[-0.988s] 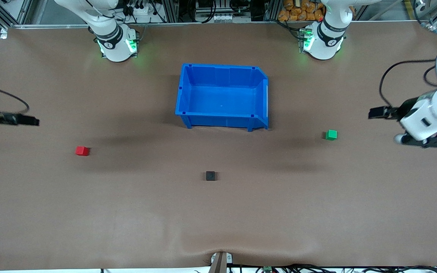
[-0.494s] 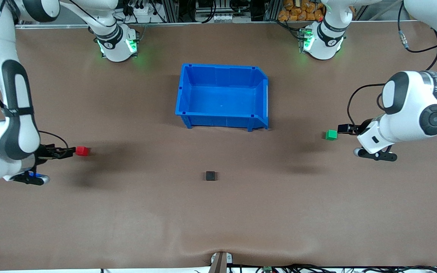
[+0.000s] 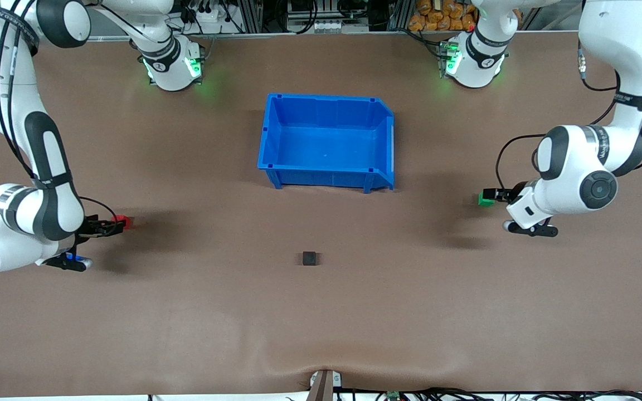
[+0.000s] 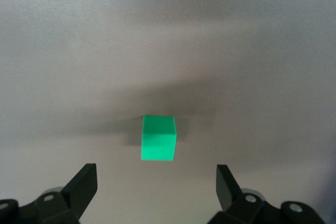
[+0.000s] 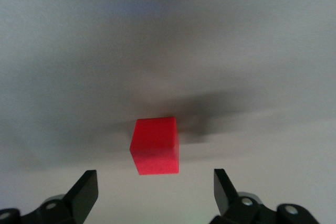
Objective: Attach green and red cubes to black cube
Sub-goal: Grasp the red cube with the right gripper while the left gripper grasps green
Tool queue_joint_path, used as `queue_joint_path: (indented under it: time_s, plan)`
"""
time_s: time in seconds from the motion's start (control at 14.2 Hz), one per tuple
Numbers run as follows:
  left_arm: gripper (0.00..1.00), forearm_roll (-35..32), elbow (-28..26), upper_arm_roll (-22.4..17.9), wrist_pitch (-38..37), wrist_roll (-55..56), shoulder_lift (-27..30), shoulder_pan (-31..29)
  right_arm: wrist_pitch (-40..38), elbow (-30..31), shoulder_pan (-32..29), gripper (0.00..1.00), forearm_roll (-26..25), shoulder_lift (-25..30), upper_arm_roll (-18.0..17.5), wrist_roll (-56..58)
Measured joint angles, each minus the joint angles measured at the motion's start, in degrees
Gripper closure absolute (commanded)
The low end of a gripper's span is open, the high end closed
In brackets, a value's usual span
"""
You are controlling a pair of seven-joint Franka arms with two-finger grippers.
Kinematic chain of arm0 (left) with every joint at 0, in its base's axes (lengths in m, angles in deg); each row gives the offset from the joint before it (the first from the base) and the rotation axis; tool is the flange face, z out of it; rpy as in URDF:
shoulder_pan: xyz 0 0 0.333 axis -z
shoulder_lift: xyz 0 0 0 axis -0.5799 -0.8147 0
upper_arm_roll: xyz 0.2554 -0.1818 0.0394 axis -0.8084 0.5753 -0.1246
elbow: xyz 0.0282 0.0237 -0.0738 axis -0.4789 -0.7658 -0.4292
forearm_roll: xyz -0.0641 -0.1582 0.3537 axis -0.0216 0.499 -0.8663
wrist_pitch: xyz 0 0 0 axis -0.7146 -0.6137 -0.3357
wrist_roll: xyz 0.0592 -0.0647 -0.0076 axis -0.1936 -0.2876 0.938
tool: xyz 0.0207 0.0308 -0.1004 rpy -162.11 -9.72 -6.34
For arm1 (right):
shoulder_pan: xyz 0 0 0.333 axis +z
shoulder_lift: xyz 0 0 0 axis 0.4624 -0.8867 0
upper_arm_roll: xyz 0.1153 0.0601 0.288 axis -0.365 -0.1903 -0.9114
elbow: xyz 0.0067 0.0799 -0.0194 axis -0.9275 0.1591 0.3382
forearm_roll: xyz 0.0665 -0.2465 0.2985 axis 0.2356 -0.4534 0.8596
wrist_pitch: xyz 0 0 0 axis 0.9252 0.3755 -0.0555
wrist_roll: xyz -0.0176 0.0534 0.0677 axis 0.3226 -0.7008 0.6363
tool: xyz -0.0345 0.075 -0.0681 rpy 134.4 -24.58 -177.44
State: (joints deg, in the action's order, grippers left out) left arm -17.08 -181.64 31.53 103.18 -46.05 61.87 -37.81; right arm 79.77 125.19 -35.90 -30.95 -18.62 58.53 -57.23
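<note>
- Both arms have been brought in from the table's ends within the last second: the left gripper (image 3: 492, 195) now sits at the green cube (image 3: 485, 199), the right gripper (image 3: 113, 225) at the red cube (image 3: 126, 222).
- Fingers are spread wide on each, with nothing clamped (the wrist views show each cube lying just ahead of the open fingertips).
- Grasping is judged the step in hand; the black cube (image 3: 309, 258) lies untouched mid-table, nearer the front camera than the blue bin (image 3: 266, 139).
- Nothing is seen in the bin.
</note>
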Motion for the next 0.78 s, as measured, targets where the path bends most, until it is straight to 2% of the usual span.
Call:
queue_joint_path:
  time_s: [0.07,0.14,0.28,0.35,0.42,0.64,0.78]
  plan:
    - [0.00,0.0,-0.9,0.1,1.8,0.5,-0.4,0.1,0.3,0.0,0.0,0.24,0.0,-0.5,0.0,0.7]
    - [0.00,0.0,-2.3,0.1,4.2,0.8,-0.5,0.1,0.8,0.1,0.0,0.39,0.1,-1.0,0.0,1.0]
    - [0.00,0.0,-5.6,0.1,9.5,1.0,-0.5,0.1,1.8,0.1,0.0,0.59,0.3,-2.1,-0.2,1.3]
    - [0.00,0.0,-7.1,0.1,11.7,1.0,-0.6,0.1,2.2,0.1,0.0,0.84,0.3,-2.5,-0.2,1.3]
    - [0.00,0.0,-8.4,0.1,13.4,1.0,-0.6,0.1,2.6,0.1,0.0,1.00,0.4,-2.8,-0.3,1.3]
    - [0.00,-0.3,-11.6,0.1,18.5,1.0,-0.6,0.1,2.8,-0.1,0.0,1.00,0.9,-2.9,-0.4,1.3]
    - [0.00,-1.3,-13.0,0.1,21.3,1.0,-0.7,0.1,3.0,-1.0,0.1,1.00,3.8,-2.8,-0.5,0.2]
